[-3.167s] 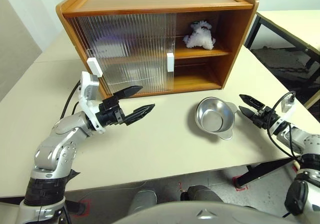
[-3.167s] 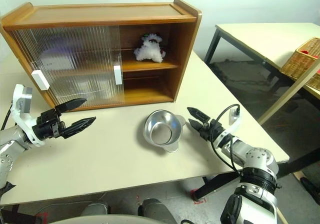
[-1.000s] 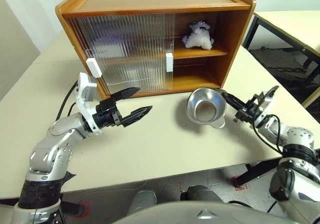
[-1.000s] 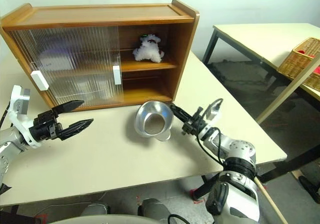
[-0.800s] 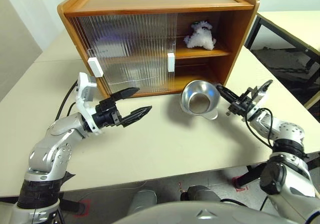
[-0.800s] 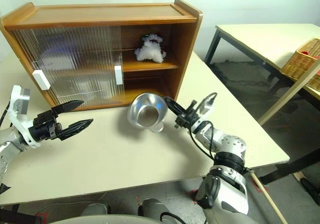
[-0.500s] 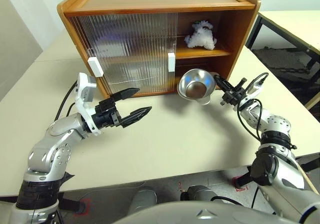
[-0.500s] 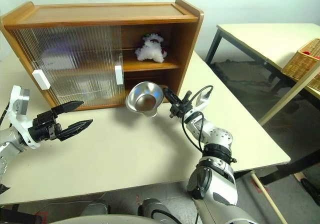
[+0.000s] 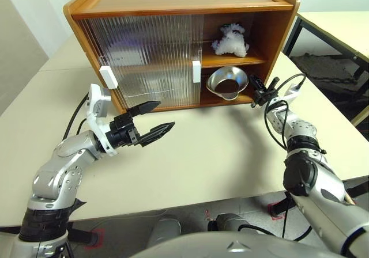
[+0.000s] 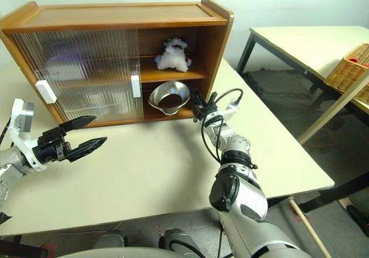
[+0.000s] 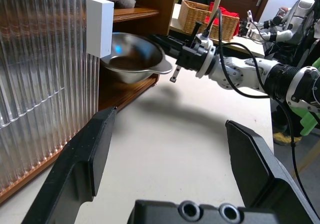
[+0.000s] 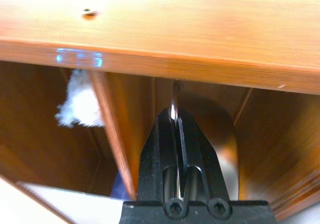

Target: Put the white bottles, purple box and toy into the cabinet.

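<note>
The cabinet (image 9: 173, 7) is warm brown wood with ribbed translucent doors (image 9: 144, 56) bearing white handles (image 9: 196, 71). On its upper shelf sits a fluffy white toy (image 9: 230, 41); below it, a shiny silver steel bowl (image 9: 227, 82). The table (image 9: 190, 154) under the cabinet is pale cream.

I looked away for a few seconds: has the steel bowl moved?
Yes. The steel bowl, pinched by the right gripper, went from the table up into the cabinet's lower open compartment.

head views downward, wrist views close, all sharing cabinet (image 9: 173, 45)
</note>
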Robot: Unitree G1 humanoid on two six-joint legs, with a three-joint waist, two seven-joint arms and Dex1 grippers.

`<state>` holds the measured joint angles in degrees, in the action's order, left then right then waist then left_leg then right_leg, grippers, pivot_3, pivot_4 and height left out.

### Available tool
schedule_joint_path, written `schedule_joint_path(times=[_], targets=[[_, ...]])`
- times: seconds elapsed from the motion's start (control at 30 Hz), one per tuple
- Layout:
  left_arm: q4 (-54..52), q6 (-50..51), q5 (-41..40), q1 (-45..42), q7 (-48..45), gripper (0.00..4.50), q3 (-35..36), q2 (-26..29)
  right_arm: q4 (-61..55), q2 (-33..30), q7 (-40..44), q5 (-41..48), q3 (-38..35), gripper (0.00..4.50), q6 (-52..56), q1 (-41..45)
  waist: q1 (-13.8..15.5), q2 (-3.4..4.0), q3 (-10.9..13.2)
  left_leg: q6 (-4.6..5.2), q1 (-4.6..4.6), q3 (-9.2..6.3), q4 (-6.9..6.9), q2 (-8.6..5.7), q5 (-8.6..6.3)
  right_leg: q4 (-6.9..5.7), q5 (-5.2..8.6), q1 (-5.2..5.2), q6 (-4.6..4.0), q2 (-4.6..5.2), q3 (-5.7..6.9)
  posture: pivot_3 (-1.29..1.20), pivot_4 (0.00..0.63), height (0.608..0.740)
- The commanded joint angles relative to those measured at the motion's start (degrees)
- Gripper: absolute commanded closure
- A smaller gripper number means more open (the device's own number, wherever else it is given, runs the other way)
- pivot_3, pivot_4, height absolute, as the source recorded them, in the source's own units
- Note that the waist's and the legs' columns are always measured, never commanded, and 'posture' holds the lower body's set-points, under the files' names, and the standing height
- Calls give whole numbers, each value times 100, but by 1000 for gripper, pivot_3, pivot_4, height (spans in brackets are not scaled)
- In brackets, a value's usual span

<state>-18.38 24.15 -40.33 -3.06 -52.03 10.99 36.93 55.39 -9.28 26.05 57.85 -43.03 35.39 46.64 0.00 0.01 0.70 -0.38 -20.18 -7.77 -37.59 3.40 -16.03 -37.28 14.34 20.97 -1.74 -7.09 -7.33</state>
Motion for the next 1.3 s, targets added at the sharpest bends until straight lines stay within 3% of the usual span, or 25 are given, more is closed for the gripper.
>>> schedule_joint_path(times=[0.03, 0.47, 1.27, 1.3], targets=[[-107, -32, 38, 7, 8, 0, 38, 16, 361, 129, 32, -85, -78, 4480, -462, 174, 0, 0, 0, 0, 0, 0, -1, 0, 0, 0, -1, 0, -1, 0, 0, 50, 0, 740], [-225, 107, -46, 33, 34, 0, 194, 158, 1590, 513, 36, -271, -392, 4480, -2378, 615, 6, 1, 0, 0, 0, -10, -4, 9, 0, -1, -39, 1, -69, 1, 7, 65, 0, 740], [-395, 237, -162, 206, 88, 0, 482, 342, 2029, 678, -88, -556, -603, 4480, -3495, 992, 71, 0, 0, 0, 1, -70, -1, 19, 0, -2, -33, 0, -110, 0, 21, 97, 0, 740], [-399, 234, -164, 216, 89, 0, 481, 338, 2032, 673, -142, -646, -544, 4265, -3521, 990, 71, 0, 0, 0, 1, -70, -1, 20, 0, -2, -33, 0, -110, 0, 21, 96, 0, 740]])
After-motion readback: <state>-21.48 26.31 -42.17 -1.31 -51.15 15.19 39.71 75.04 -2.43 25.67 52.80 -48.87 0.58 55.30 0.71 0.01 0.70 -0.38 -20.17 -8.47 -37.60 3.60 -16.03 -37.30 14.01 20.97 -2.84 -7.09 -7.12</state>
